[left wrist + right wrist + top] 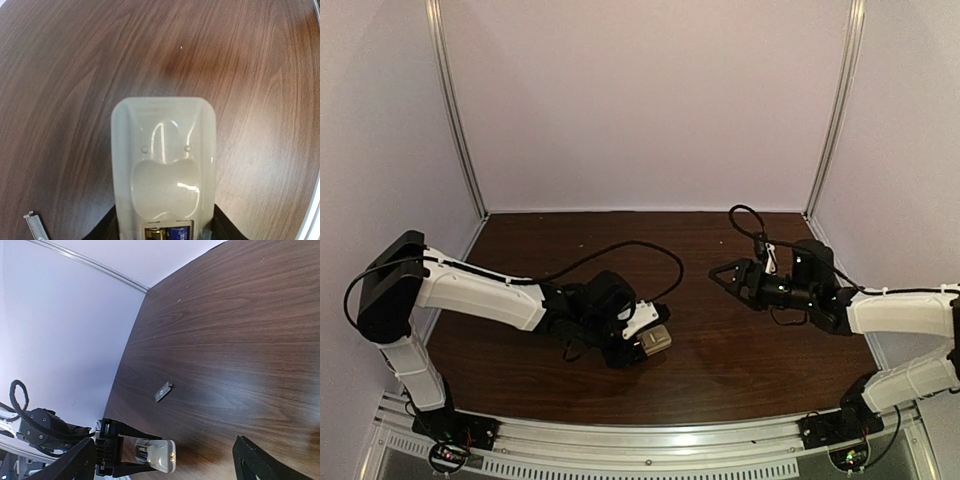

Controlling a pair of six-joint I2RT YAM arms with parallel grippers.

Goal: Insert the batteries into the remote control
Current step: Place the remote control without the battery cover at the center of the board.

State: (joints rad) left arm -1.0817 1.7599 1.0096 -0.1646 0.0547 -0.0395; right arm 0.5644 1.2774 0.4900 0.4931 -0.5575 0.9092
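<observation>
remote control [163,165] is clamped across its width by my left gripper [638,336], close to the near edge of the tabletop [760,350], left of its middle. i cannot tell whether it rests on the wood or hangs just above it. the fingers [222,229] stand about half closed on its two long sides; i read that as keeping the back face up and steady for loading.

the shell is milky, smooth plastic with rounded corners and a shallow scooped hollow, glossy enough to catch the light. at the gripped end the bay is uncovered. the batteries [167,233] lie in it side by side, one yellowish, one blue.

a small grey flat piece [163,391], probably the bay's door, lies on the dark wood-grain surface near the remote, not touching it. my right gripper [725,275] hangs well apart toward the right, spread wide and holding nothing.
</observation>
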